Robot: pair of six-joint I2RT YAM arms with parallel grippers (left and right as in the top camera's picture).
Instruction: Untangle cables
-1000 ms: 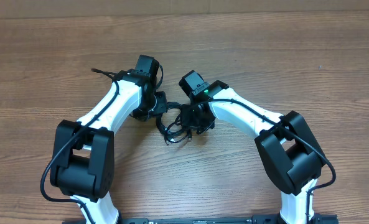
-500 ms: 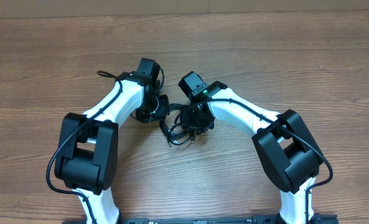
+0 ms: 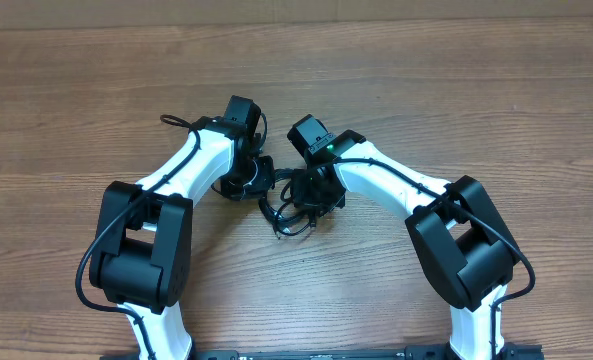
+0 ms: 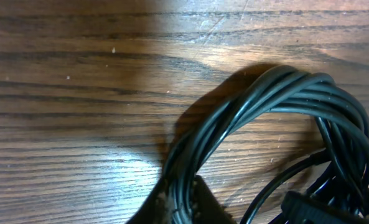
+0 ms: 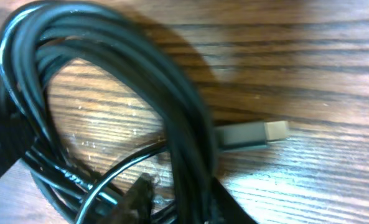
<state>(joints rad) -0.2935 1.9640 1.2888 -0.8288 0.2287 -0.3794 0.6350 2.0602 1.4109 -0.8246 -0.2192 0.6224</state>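
Hidden: fingertips of left gripper (image 4: 181, 202) and right gripper (image 5: 181, 202) blurred and cut off low in the wrist views; buried under the arms from overhead.
Left gripper: closed tight on the cables (image 3: 291, 215).
Right gripper: straddling the bundle; gripping or slack, cannot tell.
Cables: looped heap mid-table, between both grippers; silver-tipped plug (image 5: 252, 133) flat on the wood.
Surface: brown wood-grain table (image 3: 476, 90); pale strip past far edge.

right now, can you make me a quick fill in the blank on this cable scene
1. The bunched thin black cables lie on a ___ table.
2. The grey plug has a ___-coloured tip.
3. The bundle lies between ___ white robot arms, left and right.
Missing: wooden; silver; two
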